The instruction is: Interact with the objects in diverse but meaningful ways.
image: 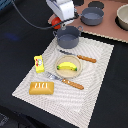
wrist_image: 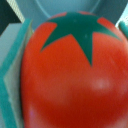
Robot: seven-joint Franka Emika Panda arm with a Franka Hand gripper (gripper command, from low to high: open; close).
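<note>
A dark table (image: 15,55) carries a striped mat (image: 97,85). At the mat's far edge stands a grey-blue pot (image: 67,36), and the end effector (image: 58,22) hangs just beside its rim, pinching the red tomato (wrist_image: 70,75) between teal pads (wrist_image: 12,75). A second pot (image: 92,15) sits farther back. On the mat lie a plate (image: 68,72) with the banana (image: 68,65), a knife (image: 80,57), fork (image: 67,81), yellow packet (image: 39,63) and bread loaf (image: 41,88); the mat's near right corner lies bare.
</note>
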